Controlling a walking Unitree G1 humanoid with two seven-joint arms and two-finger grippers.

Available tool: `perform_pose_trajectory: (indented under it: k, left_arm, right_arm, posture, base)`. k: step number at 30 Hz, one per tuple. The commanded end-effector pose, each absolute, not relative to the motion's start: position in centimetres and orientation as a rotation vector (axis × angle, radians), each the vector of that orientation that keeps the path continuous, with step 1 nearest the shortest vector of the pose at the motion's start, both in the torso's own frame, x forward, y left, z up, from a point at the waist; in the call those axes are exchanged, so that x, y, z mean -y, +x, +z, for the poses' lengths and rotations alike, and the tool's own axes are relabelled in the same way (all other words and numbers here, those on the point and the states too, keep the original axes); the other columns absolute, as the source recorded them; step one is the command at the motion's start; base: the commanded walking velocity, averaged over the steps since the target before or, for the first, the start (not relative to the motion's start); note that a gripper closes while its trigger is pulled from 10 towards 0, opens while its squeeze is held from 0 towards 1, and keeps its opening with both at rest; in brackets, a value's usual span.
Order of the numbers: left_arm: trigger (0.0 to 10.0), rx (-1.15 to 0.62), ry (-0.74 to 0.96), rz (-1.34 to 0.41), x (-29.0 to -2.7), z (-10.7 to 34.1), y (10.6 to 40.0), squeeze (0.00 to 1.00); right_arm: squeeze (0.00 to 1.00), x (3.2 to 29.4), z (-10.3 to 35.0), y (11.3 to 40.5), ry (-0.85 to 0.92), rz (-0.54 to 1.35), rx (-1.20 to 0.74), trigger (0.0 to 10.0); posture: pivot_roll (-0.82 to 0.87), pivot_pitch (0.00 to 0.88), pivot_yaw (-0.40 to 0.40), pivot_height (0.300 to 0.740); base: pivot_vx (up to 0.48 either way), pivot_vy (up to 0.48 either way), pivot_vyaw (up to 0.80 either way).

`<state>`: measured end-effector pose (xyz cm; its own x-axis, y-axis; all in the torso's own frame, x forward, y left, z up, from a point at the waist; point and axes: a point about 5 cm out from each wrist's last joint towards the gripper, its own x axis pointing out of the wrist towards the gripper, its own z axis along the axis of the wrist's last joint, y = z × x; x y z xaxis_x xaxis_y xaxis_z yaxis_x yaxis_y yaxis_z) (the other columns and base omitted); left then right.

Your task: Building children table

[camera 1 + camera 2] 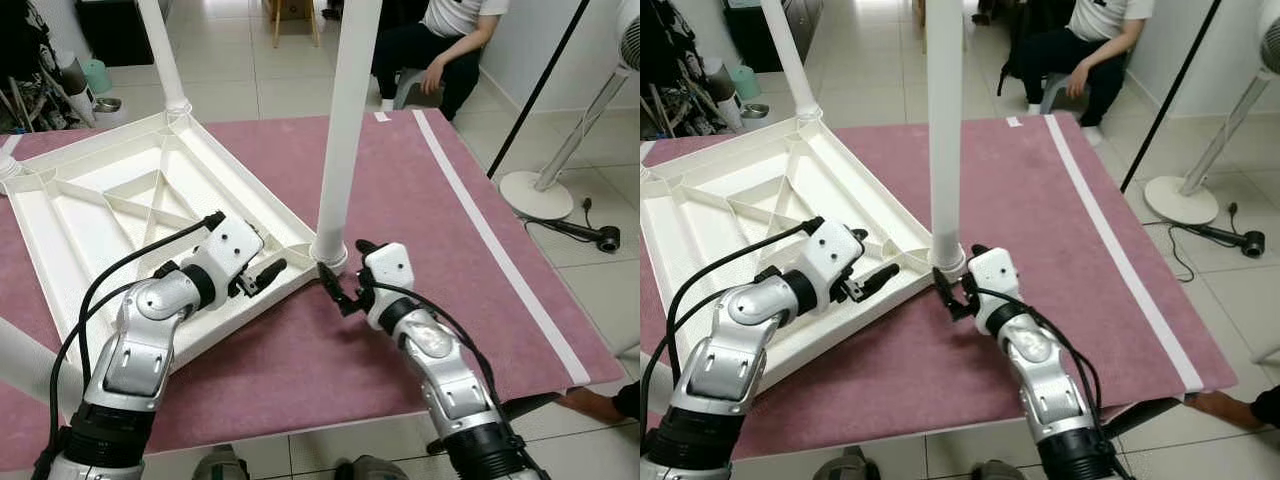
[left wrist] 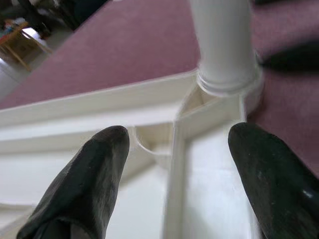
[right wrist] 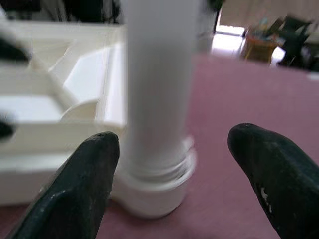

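Note:
A white plastic table top [image 1: 100, 215] lies upside down on a maroon mat [image 1: 400, 180]. One white leg [image 1: 345, 120] stands upright in the socket at its near right corner, and another leg [image 1: 160, 50] stands at the far corner. My left gripper [image 1: 268, 275] hovers open over the ribbed underside, pointing at that near corner socket [image 2: 227, 87]. My right gripper [image 1: 340, 262] is open on the other side, its fingers to either side of the leg's base [image 3: 157, 169] without gripping it.
A white stripe [image 1: 490, 230] runs along the mat's right side. A seated person [image 1: 440, 50] is at the back, with a fan stand [image 1: 540, 190] and a black pole on the right. A hand [image 1: 600, 405] rests at the mat's near right corner. A white leg [image 1: 20, 365] stands at the table top's near left corner.

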<state>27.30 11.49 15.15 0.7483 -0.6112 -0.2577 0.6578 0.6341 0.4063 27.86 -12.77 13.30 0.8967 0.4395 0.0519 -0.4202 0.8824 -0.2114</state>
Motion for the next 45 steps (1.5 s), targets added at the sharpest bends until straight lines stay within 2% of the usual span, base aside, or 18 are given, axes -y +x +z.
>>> perform_pose_trajectory:
  k: [1, 5, 6, 16, 17, 18, 19, 21, 22, 30, 38, 45]
  left_arm:
    - [10.0, -0.104, 0.527, -0.654, -11.5, 14.7, 27.5, 0.00]
    - [10.0, -0.175, 0.505, -0.714, -10.3, 14.1, 27.6, 0.00]
    - [10.0, -0.247, 0.458, -0.735, -9.5, 13.7, 27.9, 0.00]
    - [10.0, -0.340, 0.492, -0.745, -8.3, 11.7, 28.5, 0.00]
    - [6.2, -0.350, 0.505, -0.732, -8.1, 11.5, 28.9, 0.00]
    - [6.2, -0.350, 0.505, -0.732, -8.1, 11.5, 28.9, 0.00]
    - [4.2, -0.357, 0.510, -0.724, -7.9, 11.3, 29.3, 0.00]
    - [4.2, -0.357, 0.510, -0.724, -7.9, 11.3, 29.3, 0.00]
    - [0.0, -0.365, 0.519, -0.722, -7.9, 11.1, 29.5, 0.00]
    - [0.0, -0.398, 0.530, -0.755, -8.2, 10.9, 29.4, 0.00]
    - [0.0, -0.388, 0.586, -0.854, -8.8, 10.9, 28.1, 0.00]
    - [0.0, -0.307, 0.620, -1.088, -9.5, 12.6, 24.9, 0.00]
  right_arm:
    - [0.00, 13.1, 14.5, 28.1, -0.187, 0.456, 0.133, 10.0]
    - [0.00, 14.7, 15.7, 28.6, -0.215, 0.469, 0.154, 10.0]
    - [0.00, 15.4, 16.1, 28.9, -0.256, 0.492, 0.159, 10.0]
    - [0.00, 15.0, 16.3, 29.2, -0.273, 0.567, 0.151, 10.0]
    - [0.00, 14.7, 16.6, 29.3, -0.278, 0.604, 0.154, 10.0]
    - [0.00, 14.7, 16.6, 29.3, -0.278, 0.604, 0.154, 10.0]
    - [0.00, 14.5, 16.9, 29.5, -0.284, 0.633, 0.157, 10.0]
    - [0.00, 14.5, 16.9, 29.5, -0.284, 0.633, 0.157, 10.0]
    - [0.00, 14.4, 17.3, 29.7, -0.292, 0.656, 0.162, 10.0]
    - [0.00, 14.2, 18.4, 30.8, -0.320, 0.741, 0.174, 10.0]
    - [0.00, 13.7, 19.2, 31.2, -0.304, 0.925, 0.143, 10.0]
    - [0.00, 12.1, 19.9, 30.2, -0.336, 1.211, 0.098, 10.0]
  posture:
    - [0.00, 0.000, 0.075, 0.740]
    - [0.00, 0.000, 0.084, 0.740]
    - [0.00, 0.000, 0.087, 0.740]
    - [0.01, 0.000, 0.076, 0.740]
    - [0.02, 0.000, 0.073, 0.740]
    - [0.02, 0.000, 0.073, 0.740]
    - [0.03, 0.000, 0.069, 0.740]
    - [0.03, 0.000, 0.069, 0.740]
    - [0.03, 0.000, 0.069, 0.740]
    - [0.04, 0.000, 0.073, 0.740]
    - [0.06, 0.000, 0.070, 0.740]
    - [0.08, 0.000, 0.059, 0.740]
  base:
    - [0.000, 0.000, 0.00]
    - [0.000, 0.000, 0.00]
    - [0.000, 0.000, 0.00]
    - [0.000, 0.000, 0.00]
    - [0.000, 0.000, 0.00]
    - [0.000, 0.000, 0.00]
    - [0.000, 0.000, 0.00]
    - [0.000, 0.000, 0.00]
    - [0.000, 0.000, 0.00]
    - [0.000, 0.000, 0.00]
    - [0.000, 0.000, 0.00]
    - [0.000, 0.000, 0.00]
